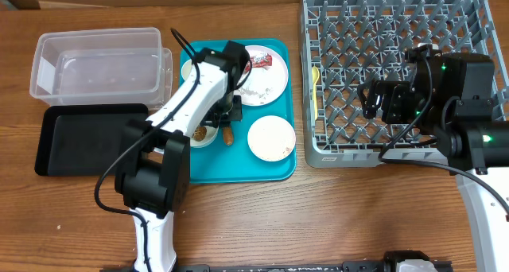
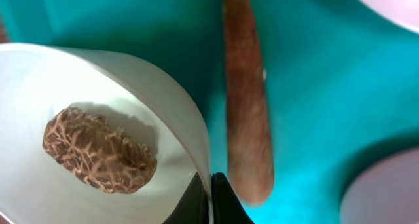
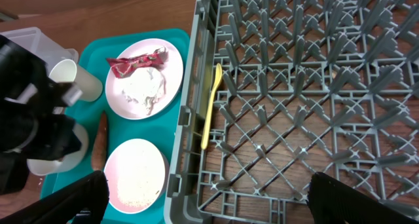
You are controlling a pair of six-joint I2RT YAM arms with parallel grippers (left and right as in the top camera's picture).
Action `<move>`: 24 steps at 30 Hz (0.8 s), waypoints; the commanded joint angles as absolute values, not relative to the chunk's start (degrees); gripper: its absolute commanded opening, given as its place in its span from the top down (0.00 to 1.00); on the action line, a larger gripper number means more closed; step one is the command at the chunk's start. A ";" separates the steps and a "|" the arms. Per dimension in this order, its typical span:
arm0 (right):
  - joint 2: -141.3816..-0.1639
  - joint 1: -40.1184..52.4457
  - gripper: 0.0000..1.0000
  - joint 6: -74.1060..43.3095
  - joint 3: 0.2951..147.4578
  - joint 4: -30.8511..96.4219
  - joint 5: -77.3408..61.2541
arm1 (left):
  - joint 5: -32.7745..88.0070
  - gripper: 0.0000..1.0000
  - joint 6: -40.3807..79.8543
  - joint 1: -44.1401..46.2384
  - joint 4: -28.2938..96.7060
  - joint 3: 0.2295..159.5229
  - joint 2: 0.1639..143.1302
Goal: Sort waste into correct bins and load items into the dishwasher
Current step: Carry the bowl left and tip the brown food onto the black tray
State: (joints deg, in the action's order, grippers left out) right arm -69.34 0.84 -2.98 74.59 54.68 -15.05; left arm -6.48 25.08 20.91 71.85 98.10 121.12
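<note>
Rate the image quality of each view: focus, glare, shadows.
Overhead: evenly lit and sharp, with faint sheen on the clear plastic rectangular tub. Left wrist: too close, so the long orange-brown stick is soft, while the brown food clump in the small white bowl shows texture. Right wrist: the grey plastic dish rack is crisp; the black left arm is dark and soft.

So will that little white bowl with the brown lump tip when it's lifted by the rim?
It probably tilts: the left gripper pinches only one edge of the bowl. The brown lump seems loose, so it may slide. The thin wall looks light, likely rigid.
</note>
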 commanded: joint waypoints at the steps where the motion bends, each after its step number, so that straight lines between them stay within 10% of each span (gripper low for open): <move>1: -69.21 1.10 0.01 -2.76 76.47 54.50 -14.63 | -6.20 0.96 22.98 20.60 75.46 106.87 121.27; 12: -69.19 1.10 0.01 -2.76 76.47 54.74 -14.63 | 3.51 0.96 18.15 18.13 96.84 134.47 121.23; 24: -69.19 1.10 0.01 -2.76 76.47 56.75 -14.63 | 17.87 0.96 8.29 -2.35 96.84 129.69 109.03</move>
